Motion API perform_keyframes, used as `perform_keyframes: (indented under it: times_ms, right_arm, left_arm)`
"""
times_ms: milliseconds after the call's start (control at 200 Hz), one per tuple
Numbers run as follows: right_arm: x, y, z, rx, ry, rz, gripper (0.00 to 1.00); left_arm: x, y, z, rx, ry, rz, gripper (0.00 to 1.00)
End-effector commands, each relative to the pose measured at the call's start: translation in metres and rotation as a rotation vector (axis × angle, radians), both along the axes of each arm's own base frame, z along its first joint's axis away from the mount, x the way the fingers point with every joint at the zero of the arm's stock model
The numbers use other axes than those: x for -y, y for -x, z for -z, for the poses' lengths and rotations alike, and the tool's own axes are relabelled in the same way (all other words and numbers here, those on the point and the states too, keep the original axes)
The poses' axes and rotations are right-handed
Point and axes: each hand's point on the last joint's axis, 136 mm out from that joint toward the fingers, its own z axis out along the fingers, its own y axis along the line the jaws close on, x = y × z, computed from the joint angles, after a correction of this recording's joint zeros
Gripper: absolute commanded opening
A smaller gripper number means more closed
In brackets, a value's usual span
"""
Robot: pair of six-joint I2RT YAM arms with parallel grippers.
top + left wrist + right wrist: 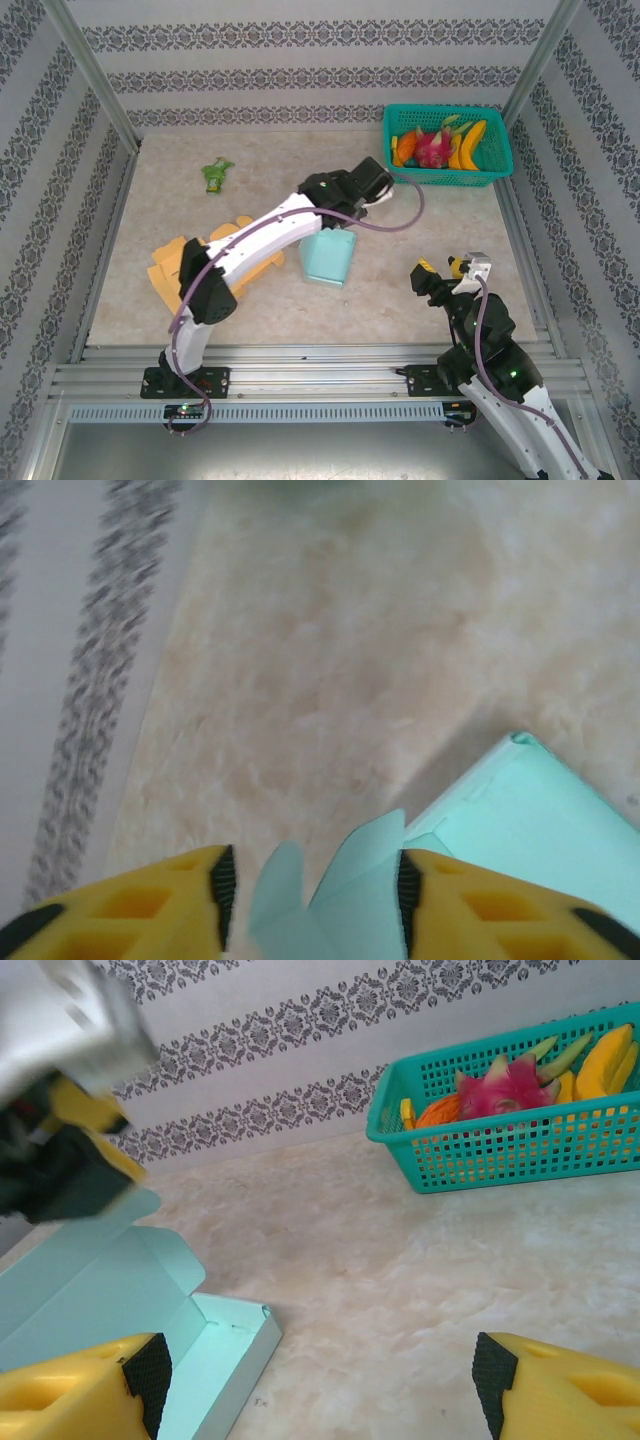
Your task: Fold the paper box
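Left gripper (312,892) above the mint paper box (328,258), which stands mid-table (400,300). Jaws partly apart; two raised box flaps (340,865) stand between the yellow fingers (150,905) (whether one flap touches a pad cannot be told), neither clamped. Right gripper (322,1372), near the table's front edge, wide open and holding nothing.

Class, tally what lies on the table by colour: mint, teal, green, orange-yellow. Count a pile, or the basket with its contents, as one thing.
Mint: 1, the paper box
Teal: 1, the basket
Green: 1, the small green item
Orange-yellow: 1, the flat pile
Total: 4
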Motion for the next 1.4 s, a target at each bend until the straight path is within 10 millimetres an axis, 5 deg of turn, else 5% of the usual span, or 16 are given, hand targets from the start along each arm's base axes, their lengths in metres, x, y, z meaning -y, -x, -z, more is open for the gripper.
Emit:
perform_keyframes:
  times_ms: [0, 85, 310, 659, 869, 1089, 1394]
  right_arm:
    - [0.003, 0.001, -0.004, 0.015, 0.000, 0.011, 0.81]
    - [0.003, 0.000, -0.004, 0.015, 0.003, 0.010, 0.81]
    - [0.001, 0.000, -0.003, 0.013, 0.003, 0.004, 0.81]
    - [-0.006, -0.004, 0.002, -0.013, 0.013, -0.024, 0.81]
    - [-0.009, -0.005, 0.004, -0.016, 0.018, -0.036, 0.81]
    - [-0.021, -0.014, 0.001, -0.008, 0.027, -0.071, 0.82]
    - [-0.040, -0.048, -0.024, 0.031, 0.123, -0.084, 0.84]
  left_arm:
    - [-0.059, 0.000, 0.000, -0.077, 0.154, -0.331, 0.59]
    - [-0.076, 0.007, 0.008, -0.199, 0.280, -0.399, 0.77]
    - [-0.086, 0.022, 0.035, -0.341, 0.402, -0.439, 0.75]
    - [-0.079, 0.038, 0.066, -0.463, 0.409, -0.449, 0.59]
    - [-0.081, 0.040, 0.078, -0.494, 0.347, -0.447, 0.34]
    - [-0.071, 0.034, 0.067, -0.502, 0.310, -0.380, 0.00]
    - [-0.044, 0.036, 0.023, -0.387, 0.122, 0.012, 0.00]
